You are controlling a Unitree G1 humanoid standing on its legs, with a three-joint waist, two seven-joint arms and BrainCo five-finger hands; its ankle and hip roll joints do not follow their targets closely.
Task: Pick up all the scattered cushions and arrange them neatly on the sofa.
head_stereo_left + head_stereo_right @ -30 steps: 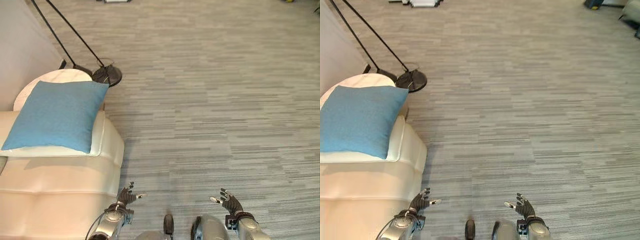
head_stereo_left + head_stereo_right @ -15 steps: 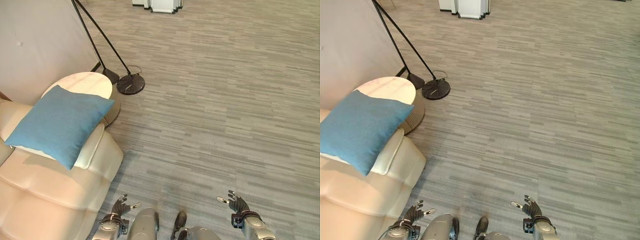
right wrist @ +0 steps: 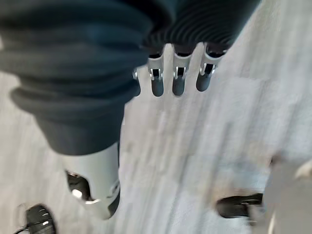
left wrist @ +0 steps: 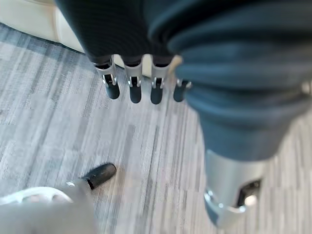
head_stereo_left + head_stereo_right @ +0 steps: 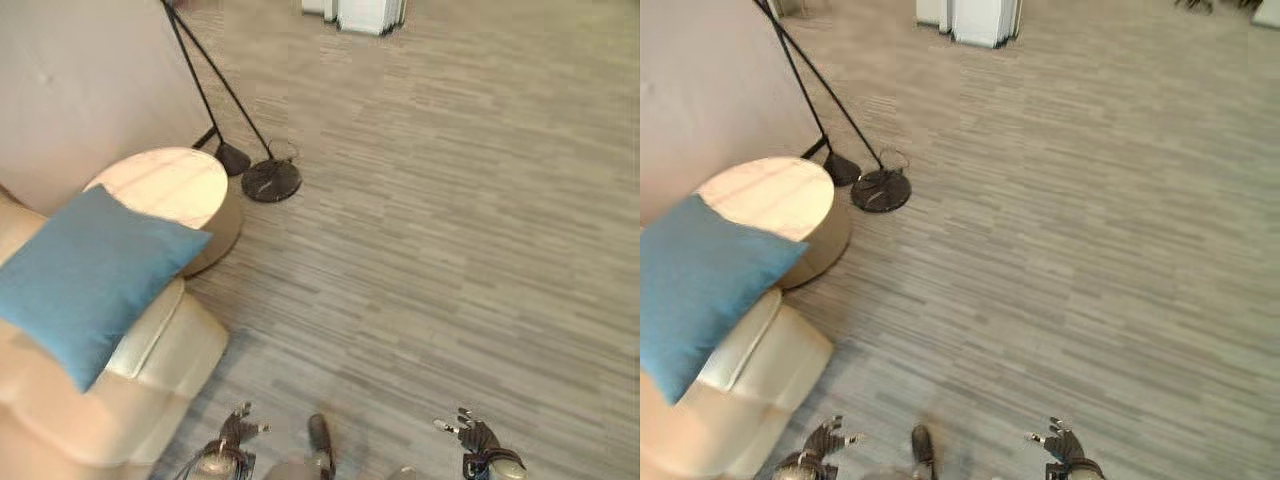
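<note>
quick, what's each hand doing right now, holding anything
Left hand: open, fingers relaxed, holding nothing.
Right hand: open, fingers relaxed, holding nothing.

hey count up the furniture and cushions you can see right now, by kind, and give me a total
Blue cushion: 1
Cream sofa: 1
Round side table: 1
Black floor lamp bases: 2
Total: 5

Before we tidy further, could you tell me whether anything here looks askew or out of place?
The blue cushion lies turned corner-on over the sofa's arm, one corner overlapping the round side table, not squared up. Both hands, left and right, are open and hold nothing.
</note>
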